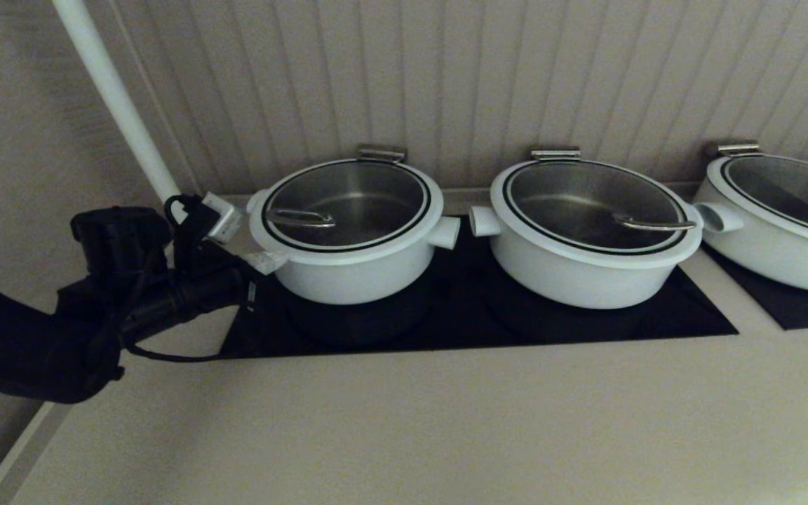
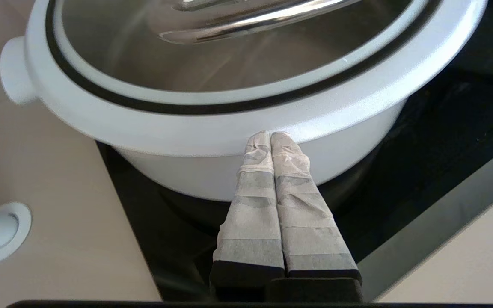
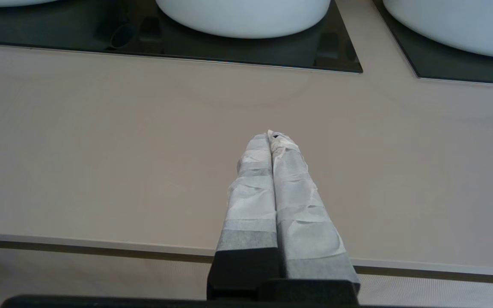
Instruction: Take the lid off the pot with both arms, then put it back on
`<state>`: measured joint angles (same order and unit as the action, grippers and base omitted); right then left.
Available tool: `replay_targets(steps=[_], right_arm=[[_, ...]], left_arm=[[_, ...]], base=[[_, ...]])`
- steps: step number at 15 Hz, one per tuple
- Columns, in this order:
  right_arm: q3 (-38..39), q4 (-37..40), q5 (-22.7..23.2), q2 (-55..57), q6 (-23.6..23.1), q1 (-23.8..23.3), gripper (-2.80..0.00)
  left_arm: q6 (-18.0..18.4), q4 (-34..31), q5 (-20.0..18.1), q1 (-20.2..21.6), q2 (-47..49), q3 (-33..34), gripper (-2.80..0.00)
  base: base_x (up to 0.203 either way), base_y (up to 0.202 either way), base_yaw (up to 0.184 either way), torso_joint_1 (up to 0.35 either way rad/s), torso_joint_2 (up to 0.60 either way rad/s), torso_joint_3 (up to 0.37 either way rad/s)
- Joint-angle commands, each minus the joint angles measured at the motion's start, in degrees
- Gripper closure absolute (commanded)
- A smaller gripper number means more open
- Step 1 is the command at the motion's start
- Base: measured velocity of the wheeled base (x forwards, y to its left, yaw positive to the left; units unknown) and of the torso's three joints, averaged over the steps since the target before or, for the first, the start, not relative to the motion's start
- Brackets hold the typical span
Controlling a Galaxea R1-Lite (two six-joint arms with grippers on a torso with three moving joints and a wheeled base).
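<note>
Lid (image 1: pixel 346 205) seated on pot (image 1: pixel 348 270); lift not begun. Left gripper (image 2: pixel 270 136) jaws closed, tips at rim. Right gripper (image 3: pixel 272 136) closed over counter (image 3: pixel 101 149).

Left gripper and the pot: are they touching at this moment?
Touching. In the left wrist view the left gripper, shut, has its tips at the outer edge of the pot rim.

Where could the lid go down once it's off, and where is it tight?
Free: the beige counter in front of the black hob, where the shut right end effector hovers. Tight: the lid still sits on the pot, whose stub handle nearly meets the middle pot; the shut left end effector touches the pot's rim.
</note>
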<state>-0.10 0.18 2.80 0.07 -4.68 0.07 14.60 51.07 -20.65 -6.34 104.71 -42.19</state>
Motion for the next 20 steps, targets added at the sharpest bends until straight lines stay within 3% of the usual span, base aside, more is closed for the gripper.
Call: replay_targets(steps=[1, 15, 20], right_arm=[[0.01, -0.01, 0.01, 0.01, -0.06, 0.01, 0.0], [0.01, -0.01, 0.01, 0.01, -0.06, 0.01, 0.0], [0.01, -0.01, 0.01, 0.01, -0.06, 0.01, 0.0]], left_arm=[[0.07, 0.43, -0.1, 0.01, -2.97, 2.02, 0.0], [-0.33, -0.01, -0.01, 1.68, -22.93, 18.63, 0.0], [-0.69, -0.01, 2.75, 1.59, -29.12, 22.82, 0.0]], base=[[0.0, 0.0, 0.0, 0.0, 0.0, 0.0], [0.0, 0.0, 0.0, 0.0, 0.0, 0.0], [0.0, 0.0, 0.0, 0.0, 0.0, 0.0]])
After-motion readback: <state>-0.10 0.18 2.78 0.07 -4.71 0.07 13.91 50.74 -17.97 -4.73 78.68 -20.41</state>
